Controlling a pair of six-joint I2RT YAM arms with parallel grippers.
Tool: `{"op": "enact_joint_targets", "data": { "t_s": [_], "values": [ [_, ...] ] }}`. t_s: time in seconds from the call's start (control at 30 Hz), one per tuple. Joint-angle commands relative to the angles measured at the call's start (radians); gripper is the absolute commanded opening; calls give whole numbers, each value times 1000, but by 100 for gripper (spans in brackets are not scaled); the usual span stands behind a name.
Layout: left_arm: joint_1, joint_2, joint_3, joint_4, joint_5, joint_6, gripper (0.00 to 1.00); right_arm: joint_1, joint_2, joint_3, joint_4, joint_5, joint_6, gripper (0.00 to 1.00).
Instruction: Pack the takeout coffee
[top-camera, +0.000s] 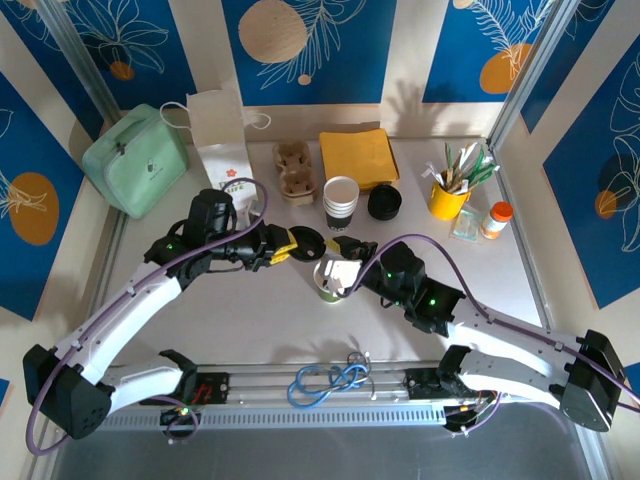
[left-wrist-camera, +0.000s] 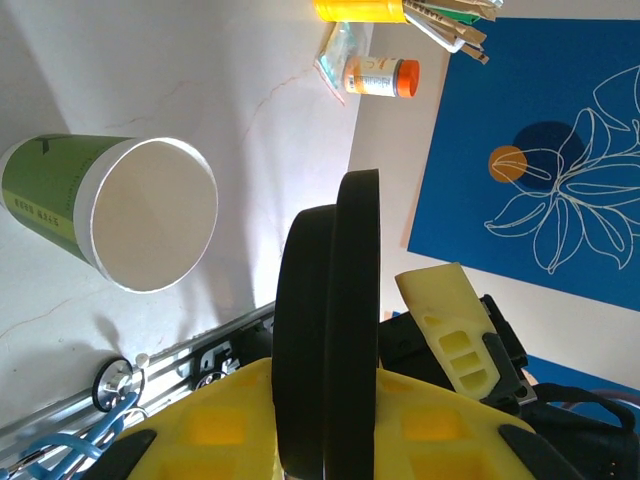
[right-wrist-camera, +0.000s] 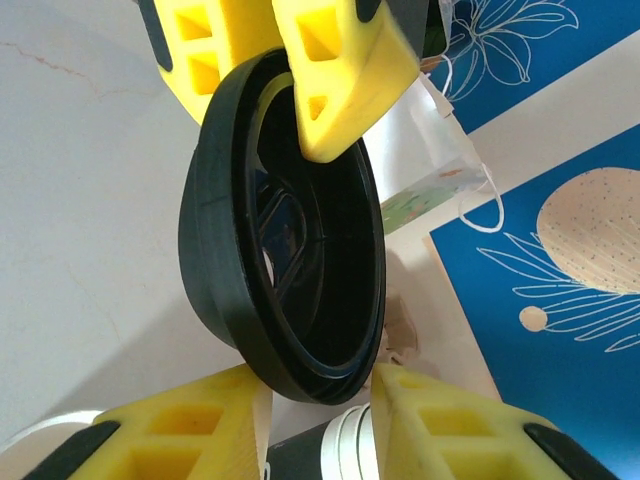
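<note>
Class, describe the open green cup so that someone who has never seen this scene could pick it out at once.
Look at the middle of the pale table. One cup stands there alone, upright and lidless. Its green side sets it apart from the stacked cups behind it, which are white and dark.

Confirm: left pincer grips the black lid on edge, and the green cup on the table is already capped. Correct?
Not quite. The left pincer does grip the black lid on edge, but the green cup on the table is not capped. The left wrist view shows its mouth open with nothing over it.
</note>
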Motion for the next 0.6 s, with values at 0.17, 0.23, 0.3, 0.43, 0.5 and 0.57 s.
{"op": "enact_joint_targets", "data": {
  "t_s": [0.17,0.23,0.3,0.43,0.5,0.57],
  "values": [
    [2,13,-4,30,32,-18,12,17,13,40,61,-12,-17,31],
    [1,13,-4,32,33,-18,12,20,13,39,66,-15,-22,29],
    [0,15,-4,31,33,-18,12,23,15,45,57,-13,-24,25],
    [1,16,-1,36,37,-18,12,27,15,60,25,-6,-24,14],
    [0,15,-1,40,38,-17,12,28,8,62,7,-8,-18,10],
    [0,10,-1,44,40,-18,15,29,0,62,-13,-10,-6,6]
  ]
}}
